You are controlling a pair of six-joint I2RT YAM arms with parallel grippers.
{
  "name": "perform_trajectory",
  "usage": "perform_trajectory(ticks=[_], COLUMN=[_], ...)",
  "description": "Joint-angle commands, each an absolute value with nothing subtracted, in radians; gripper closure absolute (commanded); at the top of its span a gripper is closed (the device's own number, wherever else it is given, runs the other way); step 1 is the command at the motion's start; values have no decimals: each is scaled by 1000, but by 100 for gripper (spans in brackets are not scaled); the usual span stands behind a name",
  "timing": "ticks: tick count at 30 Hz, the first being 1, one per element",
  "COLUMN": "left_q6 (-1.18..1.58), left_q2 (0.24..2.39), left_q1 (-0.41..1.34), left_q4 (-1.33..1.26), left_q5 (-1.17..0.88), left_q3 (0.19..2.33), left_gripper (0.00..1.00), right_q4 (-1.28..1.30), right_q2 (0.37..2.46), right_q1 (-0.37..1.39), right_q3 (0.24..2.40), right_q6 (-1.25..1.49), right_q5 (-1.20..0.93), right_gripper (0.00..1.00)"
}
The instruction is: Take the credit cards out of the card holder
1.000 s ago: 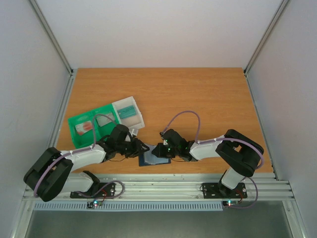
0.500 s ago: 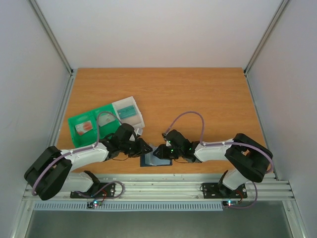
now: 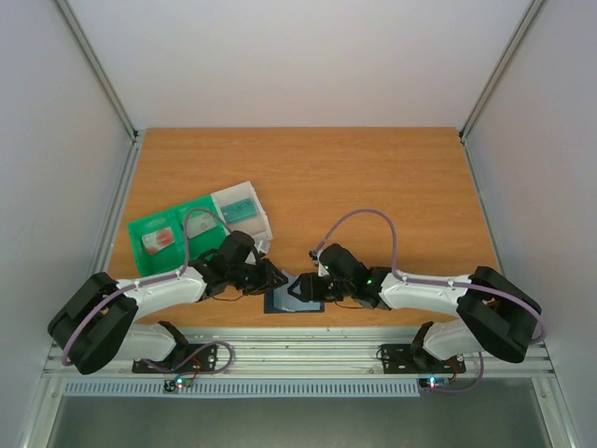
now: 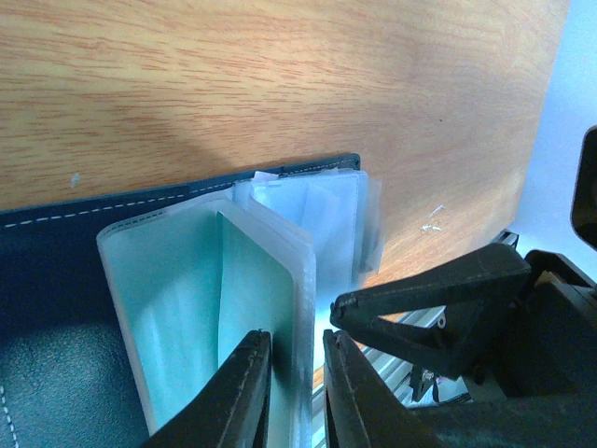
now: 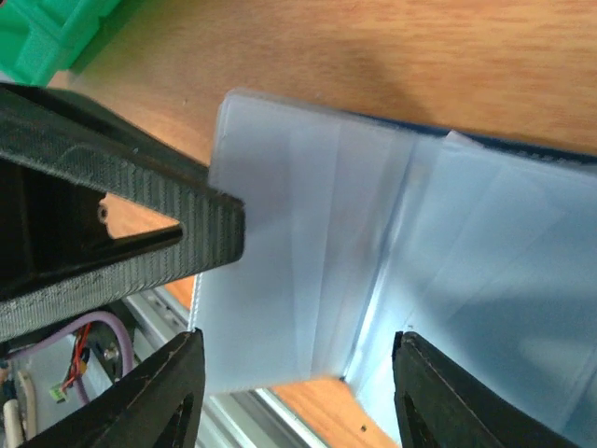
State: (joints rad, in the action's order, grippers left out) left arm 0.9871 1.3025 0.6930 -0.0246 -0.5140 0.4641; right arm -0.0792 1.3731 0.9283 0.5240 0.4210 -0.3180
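Observation:
The card holder lies open near the table's front edge, its dark navy cover flat on the wood. Its clear plastic sleeves fan upward. One sleeve holds a teal credit card. My left gripper is slightly open around that sleeve's edge with the card inside it; from above it sits at the holder's left corner. My right gripper stands open, straddling the empty-looking sleeves without touching them, and it hovers over the holder facing the left gripper.
A green bin holding a pale card with a red mark sits at the left, with a white bin holding a teal card beside it. The table's front edge and metal rail lie just in front of the holder.
My right gripper has opened from nearly shut, and its arm has swung its elbow out to the right. The left gripper has stayed slightly open in almost the same place.

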Motion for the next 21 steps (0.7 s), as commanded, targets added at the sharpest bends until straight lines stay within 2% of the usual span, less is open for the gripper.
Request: perform_trajectory(ticks=[1,8,14,16,19,21], left_q6=[982,986,989,989,989,988], left_q2=[1303,1306,1302,1306,1312,1314], left_q1=[705,716,729,733,732,732], left_q4=[-37,-31,-25,-25,-26,-25], left_q5=[-497,-491,-479,-478,-477,-477], left_q3=[497,502,511,510,510,510], left_gripper=[80,80,79,79,79,79], right_q4=[-38,-31,-16,-8,17,20], right_q2=[1343,1373,1398,1397,1395,1394], right_q1=[958,992,1009,1009,1009,1009], right_q3=[536,579,604,604,601,598], right_q6=[416,420,424,423,421,420], right_q5=[-329,-317,-298,-284,-272,-265], right_gripper=[41,30,30,34,48,52])
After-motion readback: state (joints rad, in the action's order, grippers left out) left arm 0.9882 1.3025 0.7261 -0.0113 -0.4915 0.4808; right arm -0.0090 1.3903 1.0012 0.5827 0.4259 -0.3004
